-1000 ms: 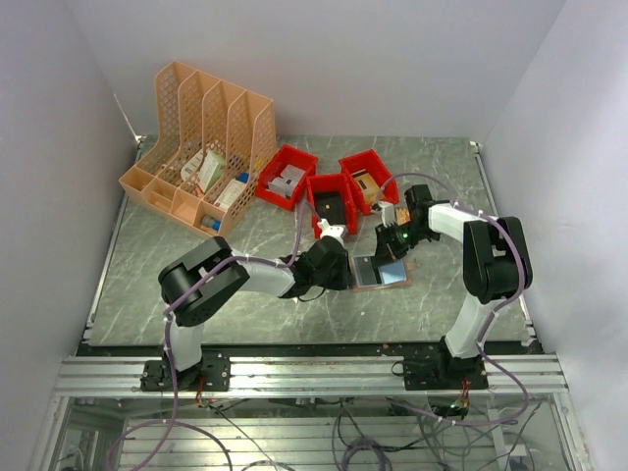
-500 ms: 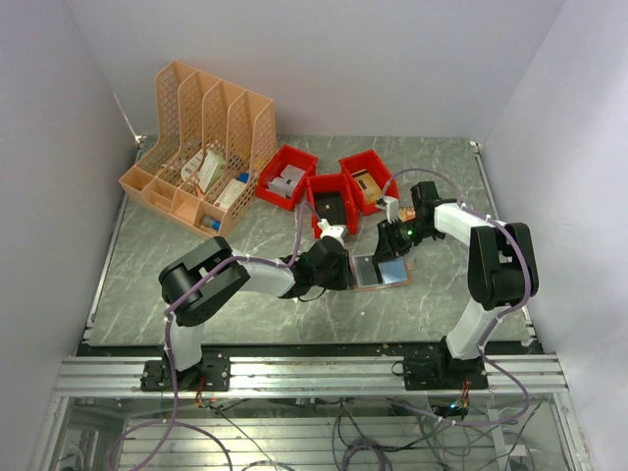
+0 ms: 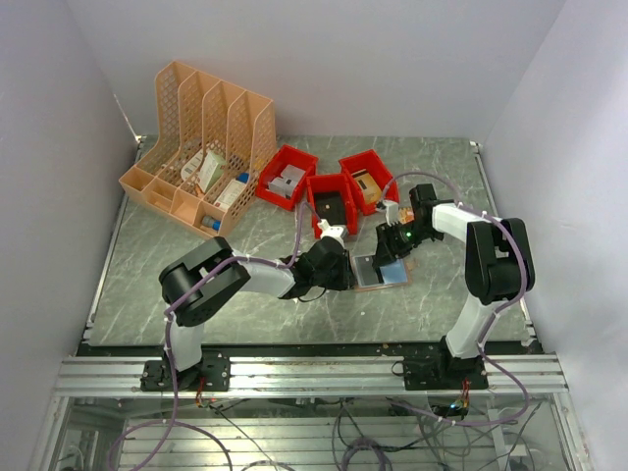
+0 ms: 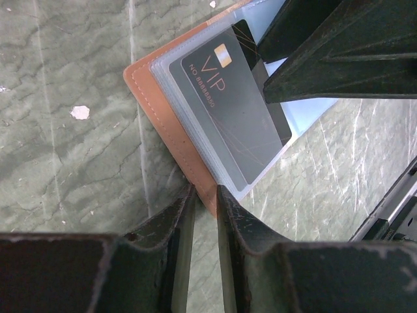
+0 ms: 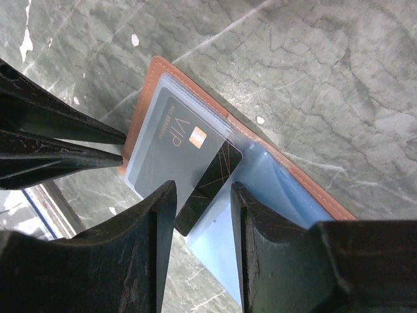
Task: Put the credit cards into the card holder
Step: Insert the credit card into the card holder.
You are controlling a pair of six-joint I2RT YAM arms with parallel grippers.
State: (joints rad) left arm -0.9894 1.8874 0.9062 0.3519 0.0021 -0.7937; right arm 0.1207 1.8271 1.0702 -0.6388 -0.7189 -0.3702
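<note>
The card holder [image 3: 383, 272] lies open on the marble table, its salmon cover [image 4: 159, 104] under clear sleeves. A black VIP credit card [image 4: 234, 111] sits partly inside a sleeve, one dark corner [image 5: 208, 182] sticking out. My left gripper [image 4: 204, 190] is slightly open at the cover's near corner, its fingers [image 5: 62, 140] coming in from the holder's left side. My right gripper [image 5: 202, 190] hovers open just over the card's exposed end, its pads apart from the card. In the top view the two grippers [image 3: 345, 267] [image 3: 394, 247] meet at the holder.
Three red bins [image 3: 287, 177] [image 3: 332, 203] [image 3: 367, 179] stand just behind the holder, holding small items. An orange lattice file rack [image 3: 201, 142] fills the back left corner. White walls close in the table on both sides.
My right gripper has opened and let go of the card, which stays in the sleeve. The left gripper stays slightly open at the cover.
</note>
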